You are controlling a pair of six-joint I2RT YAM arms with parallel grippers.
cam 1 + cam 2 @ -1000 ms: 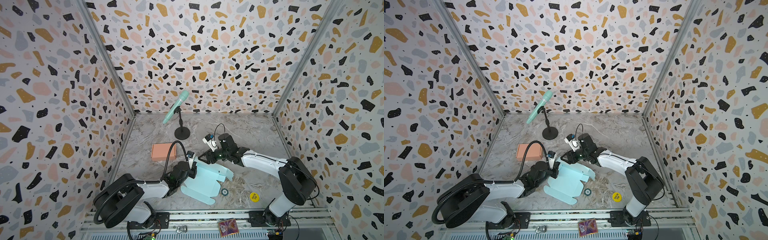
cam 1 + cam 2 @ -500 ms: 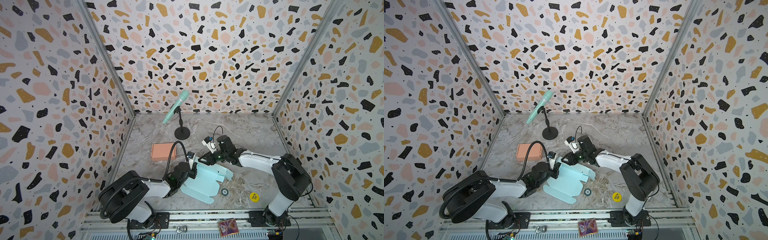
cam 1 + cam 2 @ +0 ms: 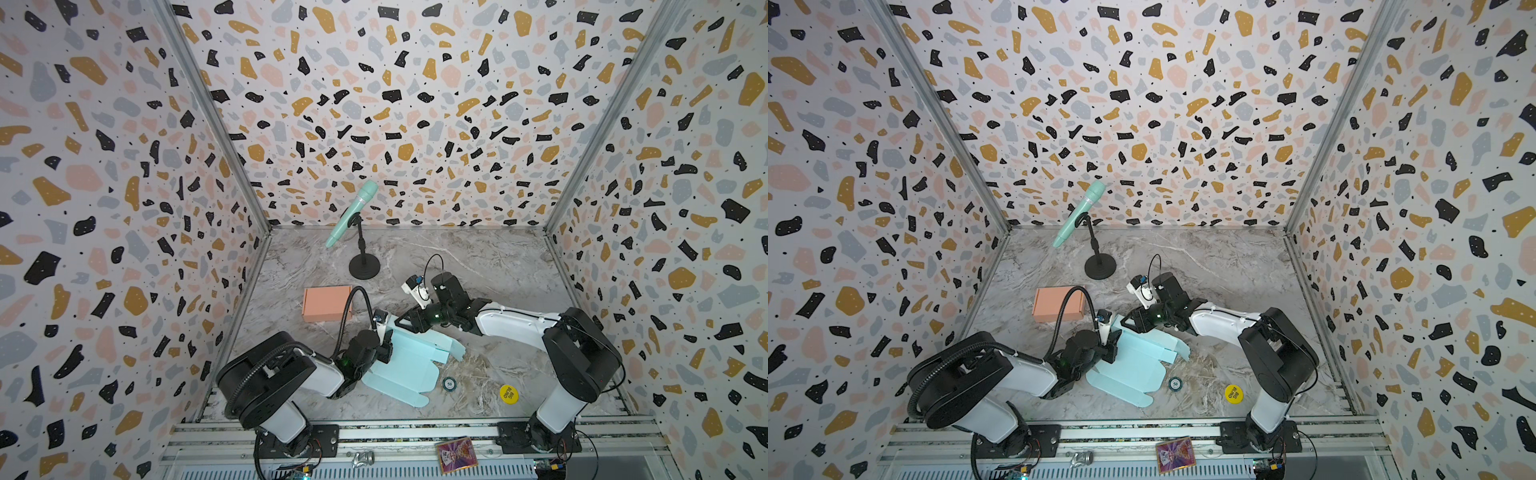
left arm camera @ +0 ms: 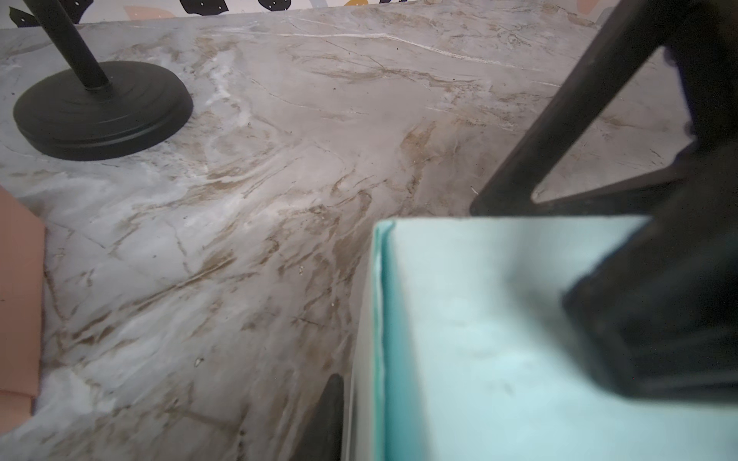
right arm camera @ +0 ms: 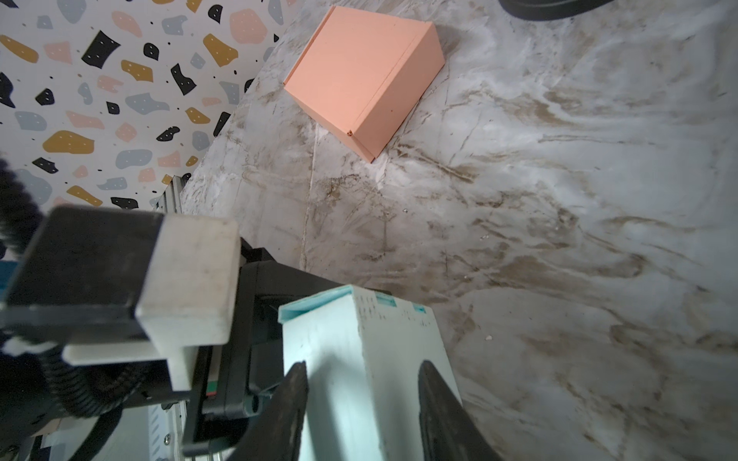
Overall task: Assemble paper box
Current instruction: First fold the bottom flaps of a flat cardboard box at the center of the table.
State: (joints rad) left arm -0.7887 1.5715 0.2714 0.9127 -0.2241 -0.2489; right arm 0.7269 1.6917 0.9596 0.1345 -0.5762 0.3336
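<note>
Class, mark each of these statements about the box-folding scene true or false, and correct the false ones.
1. The salmon box is fully closed. True.
2. The microphone lies flat on the table. False: it sits tilted in a black stand.
3. The mint box blank lies between the two arms. True.
4. The yellow chip rests on the mint blank. False: it lies on the bare marble table, apart from it.
5. The right end effector straddles a raised mint panel. True.
6. The left end effector touches the salmon box. False: it is at the mint blank.
</note>
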